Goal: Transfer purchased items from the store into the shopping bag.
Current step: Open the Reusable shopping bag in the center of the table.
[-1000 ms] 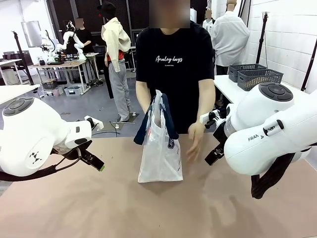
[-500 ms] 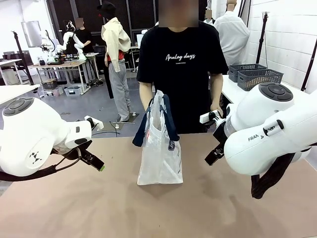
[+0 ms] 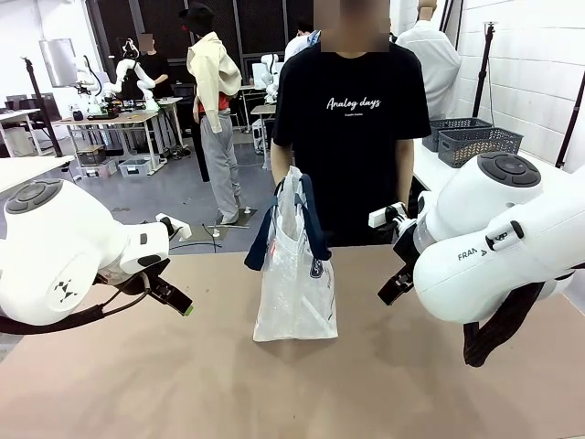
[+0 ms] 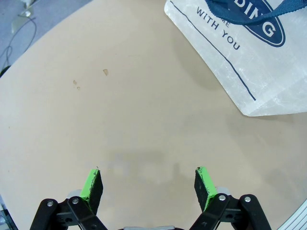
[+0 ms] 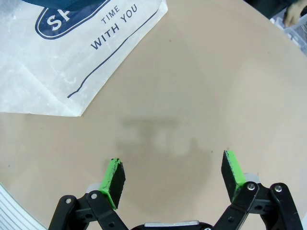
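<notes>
The person (image 3: 352,137) stepped back, leaving the shopping bag (image 3: 294,283) standing ready; my left tool (image 4: 148,184) and right tool (image 5: 172,177) hung spread wide, empty.

One shopping bag (image 3: 294,283) on my tabletop (image 3: 183,384), middle, toward far edge. Two navy handles (image 3: 314,229) on it. One person (image 3: 352,137) beyond far edge. Two grey mesh baskets (image 3: 480,142) on side table (image 3: 430,166). My grippers, two: left gripper (image 4: 148,179), right gripper (image 5: 172,175). Two green pads (image 4: 91,181) each.

tan table (image 3: 183,384) | person in black T-shirt (image 3: 352,137) | grey baskets (image 3: 480,144)
</notes>
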Controlling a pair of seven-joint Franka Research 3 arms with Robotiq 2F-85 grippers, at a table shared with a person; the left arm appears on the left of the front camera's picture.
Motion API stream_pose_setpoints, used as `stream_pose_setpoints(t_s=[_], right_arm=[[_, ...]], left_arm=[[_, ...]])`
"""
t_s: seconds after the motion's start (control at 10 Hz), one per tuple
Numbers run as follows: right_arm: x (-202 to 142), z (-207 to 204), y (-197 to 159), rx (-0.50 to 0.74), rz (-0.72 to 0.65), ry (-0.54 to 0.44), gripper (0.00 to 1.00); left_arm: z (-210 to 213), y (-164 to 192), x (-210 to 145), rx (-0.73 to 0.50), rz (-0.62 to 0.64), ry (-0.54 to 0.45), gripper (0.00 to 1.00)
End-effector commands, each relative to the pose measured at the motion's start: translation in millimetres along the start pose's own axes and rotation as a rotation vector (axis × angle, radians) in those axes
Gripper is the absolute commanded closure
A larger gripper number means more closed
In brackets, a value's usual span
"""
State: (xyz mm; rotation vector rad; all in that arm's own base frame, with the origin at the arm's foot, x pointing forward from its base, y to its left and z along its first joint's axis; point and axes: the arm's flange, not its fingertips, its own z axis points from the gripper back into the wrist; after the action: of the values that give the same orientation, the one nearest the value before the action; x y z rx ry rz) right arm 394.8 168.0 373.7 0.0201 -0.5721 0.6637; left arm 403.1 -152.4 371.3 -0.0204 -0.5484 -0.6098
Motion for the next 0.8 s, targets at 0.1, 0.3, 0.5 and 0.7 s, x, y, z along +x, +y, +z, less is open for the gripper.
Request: stream_pose_setpoints(t_s=[0.1,0.3,0.5,0.7], right_arm=[[0.0,0.0,-0.1,0.000,0.000,0.000,0.00],[0.0,0.0,-0.1,0.000,0.000,0.000,0.00],[0.0,0.0,-0.1,0.000,0.000,0.000,0.00],[0.0,0.0,-0.1,0.000,0.000,0.000,0.00]], left_arm=[[0.1,1.4,-0.4,0.000,0.003,0.000,0.00],[0.1,1.4,-0.4,0.000,0.003,0.000,0.00],[0.1,1.4,-0.4,0.000,0.003,0.000,0.00],[0.1,1.4,-0.4,0.000,0.003,0.000,0.00]])
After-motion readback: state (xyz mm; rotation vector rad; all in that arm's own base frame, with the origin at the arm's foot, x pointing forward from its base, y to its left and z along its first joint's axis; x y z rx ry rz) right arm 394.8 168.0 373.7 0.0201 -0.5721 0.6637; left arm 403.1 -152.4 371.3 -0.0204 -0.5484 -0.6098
